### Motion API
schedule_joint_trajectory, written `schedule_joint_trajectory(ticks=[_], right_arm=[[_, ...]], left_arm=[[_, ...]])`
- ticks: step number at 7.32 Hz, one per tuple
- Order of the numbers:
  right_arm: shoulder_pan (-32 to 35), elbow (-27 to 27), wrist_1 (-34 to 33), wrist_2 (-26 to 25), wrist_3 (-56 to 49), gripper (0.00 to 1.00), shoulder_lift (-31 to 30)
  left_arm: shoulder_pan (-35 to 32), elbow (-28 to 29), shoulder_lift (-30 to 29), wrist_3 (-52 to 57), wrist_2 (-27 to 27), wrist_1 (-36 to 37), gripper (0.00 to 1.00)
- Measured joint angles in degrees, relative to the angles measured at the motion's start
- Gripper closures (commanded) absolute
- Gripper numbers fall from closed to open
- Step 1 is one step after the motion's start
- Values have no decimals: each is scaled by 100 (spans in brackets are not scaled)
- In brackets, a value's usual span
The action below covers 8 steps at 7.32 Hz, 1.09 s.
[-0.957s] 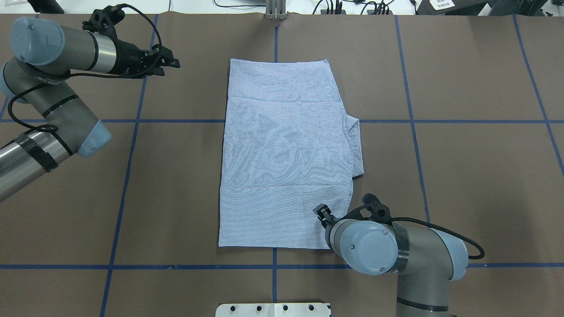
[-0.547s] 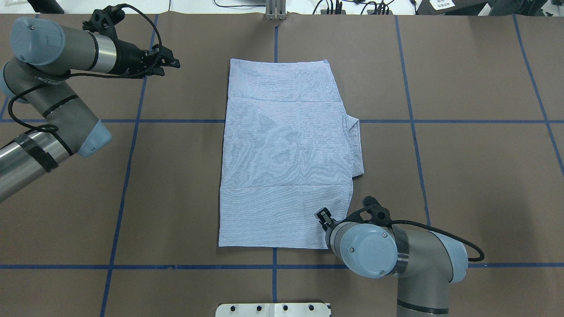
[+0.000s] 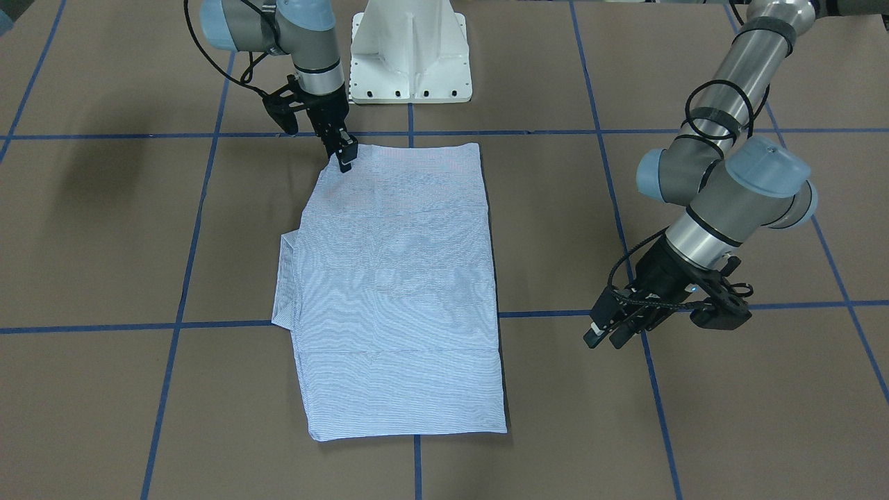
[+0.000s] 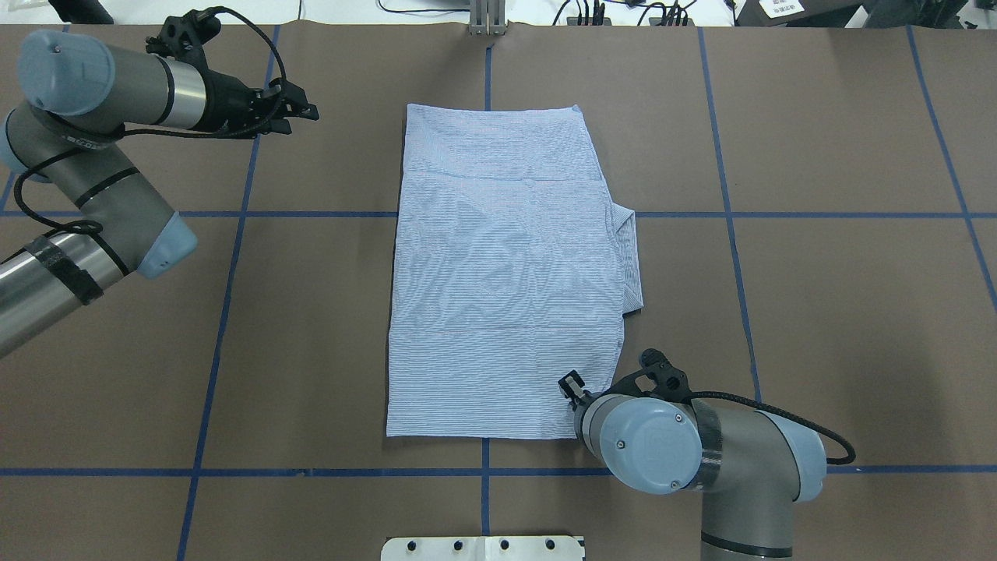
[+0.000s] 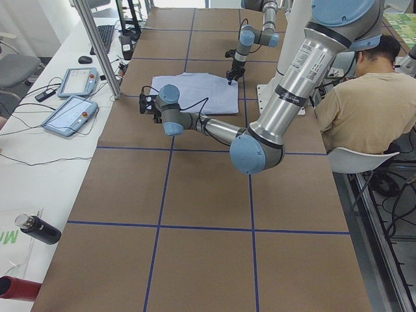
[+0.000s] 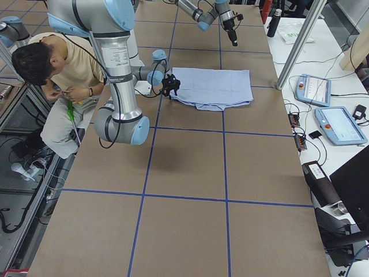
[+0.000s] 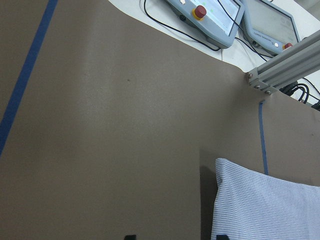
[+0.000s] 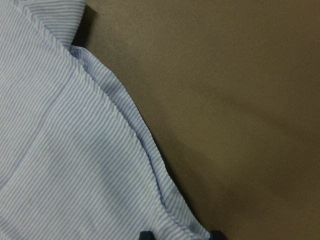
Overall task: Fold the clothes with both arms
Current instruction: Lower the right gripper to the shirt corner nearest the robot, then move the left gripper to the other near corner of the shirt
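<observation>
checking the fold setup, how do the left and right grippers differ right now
The left gripper hangs over bare table, clear of the shirt; the right gripper is down at the shirt's corner by the pedestal. The left is tilted, the right near vertical. Both look open.

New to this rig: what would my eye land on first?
A light blue-and-white striped shirt, folded into a long rectangle, lies mid-table on brown paper with blue tape lines. The right black two-finger gripper sits at a robot-side corner of it; the left gripper hangs aside, clear of the cloth.
</observation>
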Motion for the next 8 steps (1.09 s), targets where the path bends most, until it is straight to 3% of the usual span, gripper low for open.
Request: schedule_joint_trajectory(ticks=[5,8], right_arm=[[29,209,-33,17,1,100,-8],[46,323,-59,34,0,100,-36]], left_arm=[[-10,-95,16,-46,-2,0,35],[27,-737,458,-651,34,-13,32]])
